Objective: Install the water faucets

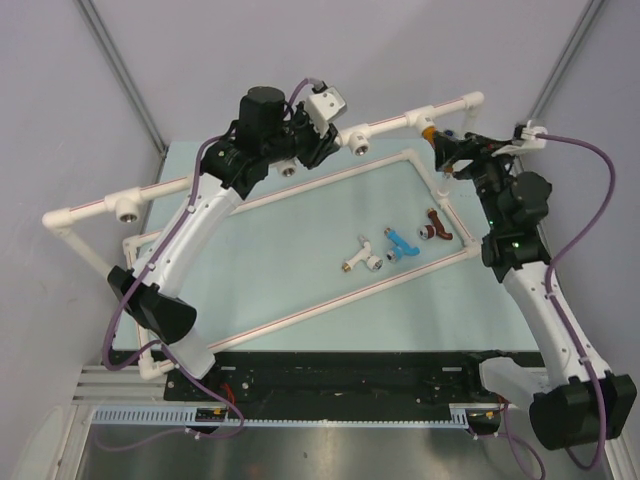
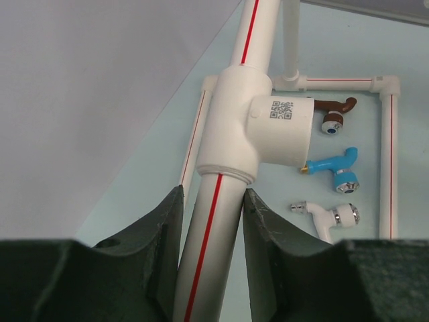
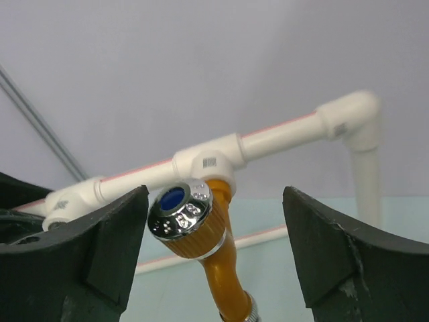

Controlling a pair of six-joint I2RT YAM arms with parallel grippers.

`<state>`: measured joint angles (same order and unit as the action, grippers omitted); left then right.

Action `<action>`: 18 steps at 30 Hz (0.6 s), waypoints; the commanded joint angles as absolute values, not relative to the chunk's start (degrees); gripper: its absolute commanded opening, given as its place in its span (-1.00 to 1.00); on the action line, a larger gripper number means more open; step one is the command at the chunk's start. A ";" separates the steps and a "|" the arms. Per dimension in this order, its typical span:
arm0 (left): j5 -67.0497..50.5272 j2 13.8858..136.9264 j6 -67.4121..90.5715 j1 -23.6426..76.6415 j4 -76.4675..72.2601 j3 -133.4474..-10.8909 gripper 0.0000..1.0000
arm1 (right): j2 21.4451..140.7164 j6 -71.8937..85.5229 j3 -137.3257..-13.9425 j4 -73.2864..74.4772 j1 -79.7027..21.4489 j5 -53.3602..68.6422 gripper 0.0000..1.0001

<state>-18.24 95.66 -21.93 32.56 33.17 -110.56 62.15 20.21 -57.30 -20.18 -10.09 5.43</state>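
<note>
Up in the upper right of the overhead view, the orange faucet [image 1: 430,128] sits against a T-socket [image 3: 208,161] of the pipe frame. The right gripper [image 3: 216,201] stands wide open on either side of it, neither finger touching it. Left of centre near the top, the left gripper [image 2: 212,201] is clamped on the white pipe [image 2: 208,261] just below a second T-socket. The white faucet [image 1: 360,255], blue faucet [image 1: 402,243] and dark red-brown faucet [image 1: 437,228] lie loose on the table [image 1: 300,250], right of centre.
</note>
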 commanded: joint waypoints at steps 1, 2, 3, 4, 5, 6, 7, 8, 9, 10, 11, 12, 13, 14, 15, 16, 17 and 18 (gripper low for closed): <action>-17.58 96.15 -12.48 34.28 45.79 -110.47 -0.60 | 53.27 11.80 -59.15 -23.83 -7.82 3.25 0.78; -17.32 96.24 -12.22 34.28 45.70 -110.74 -0.59 | 52.22 10.12 -59.15 -23.30 -7.82 3.16 0.85; -17.23 96.24 -11.52 34.10 45.62 -111.00 -0.55 | 50.21 8.89 -59.15 -21.72 -7.82 2.64 0.99; -17.05 96.33 -11.43 34.01 45.35 -111.44 -0.51 | 49.14 6.70 -59.15 -21.01 -7.65 2.11 0.99; -16.88 96.33 -11.25 33.93 45.18 -111.71 -0.41 | 48.35 5.55 -59.24 -20.05 -7.65 1.50 0.99; -16.70 96.33 -10.55 33.75 45.00 -111.97 -0.34 | 46.43 4.67 -59.15 -18.12 -7.65 0.54 0.99; -16.53 96.24 -10.20 33.58 44.65 -112.76 -0.28 | 45.62 2.66 -59.24 -16.97 -7.65 0.01 1.00; -16.44 96.33 -9.85 33.49 44.47 -113.29 -0.17 | 44.57 2.11 -59.15 -15.66 -7.65 0.00 0.99; -16.44 96.24 -9.15 33.23 44.47 -113.73 -0.11 | 43.69 1.67 -59.24 -12.86 -7.65 -3.13 0.99; -16.44 96.15 -8.79 32.96 44.21 -114.77 -0.06 | 41.77 1.15 -59.15 -11.44 -7.65 -3.86 0.99; -16.17 96.07 -8.27 32.78 44.21 -115.22 0.08 | 40.88 0.97 -59.15 -8.64 -7.65 -5.00 0.99; -16.00 95.63 -6.96 32.70 43.95 -116.27 0.15 | 40.00 0.88 -59.15 -7.13 -7.65 -5.71 0.99; -15.65 95.36 -6.42 32.52 43.95 -116.80 0.20 | 37.99 0.79 -59.15 -5.81 -7.65 -6.32 1.00; -15.30 95.10 -5.81 32.52 43.86 -117.33 0.37 | 37.10 0.79 -59.15 -3.19 -7.65 -7.46 0.99; -14.16 94.23 -5.10 32.52 43.77 -118.20 0.46 | 35.96 0.97 -59.15 -2.03 -7.56 -8.08 0.99; -13.11 93.52 -4.66 32.52 43.51 -118.56 0.57 | 34.29 0.97 -58.89 -1.06 -7.65 -8.69 0.99; -12.05 92.73 -4.14 32.52 42.98 -118.65 0.78 | 33.23 0.53 -58.54 -0.27 -7.65 -9.83 1.00; -9.26 90.46 -3.26 32.43 41.41 -117.96 0.87 | 32.27 0.18 -58.01 -0.26 -7.65 -10.37 1.00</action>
<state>-15.09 96.16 -10.31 32.49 39.44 -115.87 36.10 2.52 -57.78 -5.58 -7.75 -5.28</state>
